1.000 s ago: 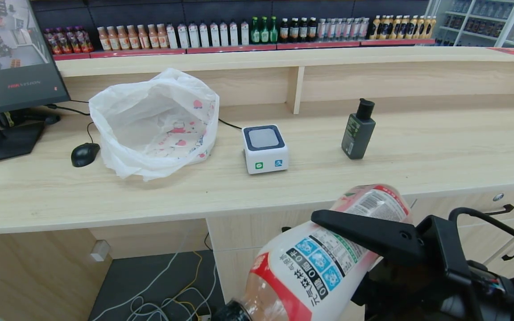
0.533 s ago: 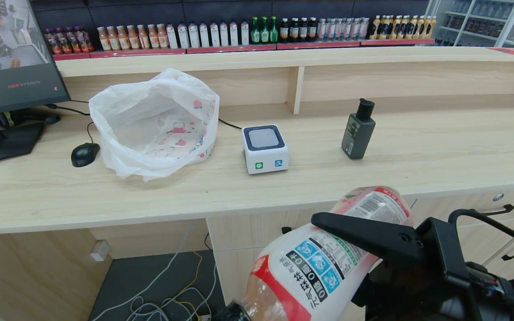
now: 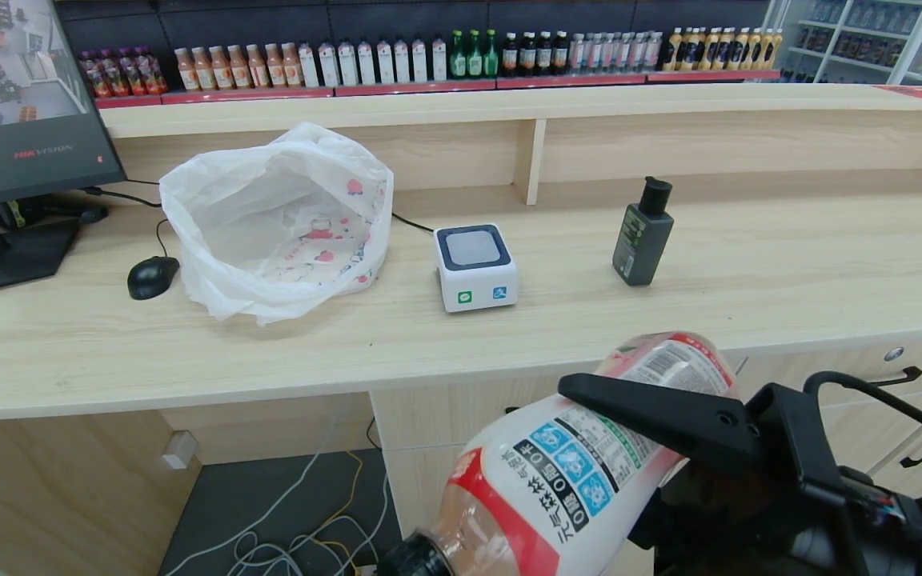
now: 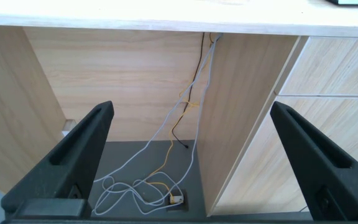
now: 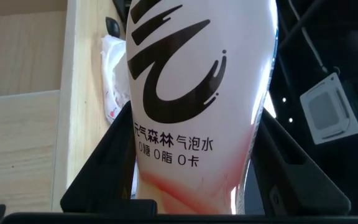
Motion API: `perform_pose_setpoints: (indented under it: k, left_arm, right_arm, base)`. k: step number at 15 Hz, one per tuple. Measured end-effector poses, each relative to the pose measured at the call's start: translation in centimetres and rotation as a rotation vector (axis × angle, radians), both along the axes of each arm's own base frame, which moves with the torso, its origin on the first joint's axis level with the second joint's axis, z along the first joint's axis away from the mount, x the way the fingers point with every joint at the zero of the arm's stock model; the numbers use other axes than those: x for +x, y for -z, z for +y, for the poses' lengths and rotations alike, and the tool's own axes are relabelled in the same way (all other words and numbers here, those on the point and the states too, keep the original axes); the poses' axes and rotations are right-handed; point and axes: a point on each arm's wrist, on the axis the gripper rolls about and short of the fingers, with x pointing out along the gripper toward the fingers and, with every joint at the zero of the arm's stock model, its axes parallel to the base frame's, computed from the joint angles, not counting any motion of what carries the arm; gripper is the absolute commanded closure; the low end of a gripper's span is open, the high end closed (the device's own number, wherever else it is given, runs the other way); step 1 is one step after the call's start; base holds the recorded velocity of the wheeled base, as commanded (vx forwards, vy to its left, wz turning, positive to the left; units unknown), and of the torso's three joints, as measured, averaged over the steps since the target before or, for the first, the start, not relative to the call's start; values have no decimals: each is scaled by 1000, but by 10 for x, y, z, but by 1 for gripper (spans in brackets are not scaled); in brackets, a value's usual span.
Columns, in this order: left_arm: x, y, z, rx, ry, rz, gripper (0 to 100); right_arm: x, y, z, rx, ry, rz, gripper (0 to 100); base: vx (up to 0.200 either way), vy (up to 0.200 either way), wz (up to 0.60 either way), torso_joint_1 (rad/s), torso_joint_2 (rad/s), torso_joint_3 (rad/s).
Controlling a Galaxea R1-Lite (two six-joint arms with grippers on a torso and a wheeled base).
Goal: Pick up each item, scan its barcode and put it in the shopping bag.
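Observation:
My right gripper is shut on a pink-and-white drink bottle, held about level with its cap pointing to the left and towards me, in front of and above the counter's front edge. The bottle sits between the gripper's black fingers in the right wrist view. On the counter stand a white barcode scanner, an open white shopping bag to its left and a dark green bottle to its right. My left gripper is open in front of the counter with nothing between its fingers.
A black mouse and a monitor sit at the counter's left end. A raised shelf runs along the back with rows of drinks behind it. Cables lie on the floor under the counter, beside drawers.
The held bottle is held much as before. Nothing on the counter has moved.

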Motion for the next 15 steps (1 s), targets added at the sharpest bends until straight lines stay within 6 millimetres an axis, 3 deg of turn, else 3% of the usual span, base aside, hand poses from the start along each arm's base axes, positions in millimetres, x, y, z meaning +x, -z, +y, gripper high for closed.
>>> perform_pose_setpoints:
  k: [6, 12, 15]
  left_arm:
    - [0, 0, 0, 0, 0, 0, 0]
    - [0, 0, 0, 0, 0, 0, 0]
    - [0, 0, 0, 0, 0, 0, 0]
  right_arm:
    - [1, -8, 2, 159, -73, 295, 100]
    - [2, -23, 0, 460, -142, 693, 100]
    - [7, -29, -2, 679, -178, 989, 100]
  base:
    - [0, 0, 0, 0, 0, 0]
    - [0, 0, 0, 0, 0, 0]
    - [0, 0, 0, 0, 0, 0]
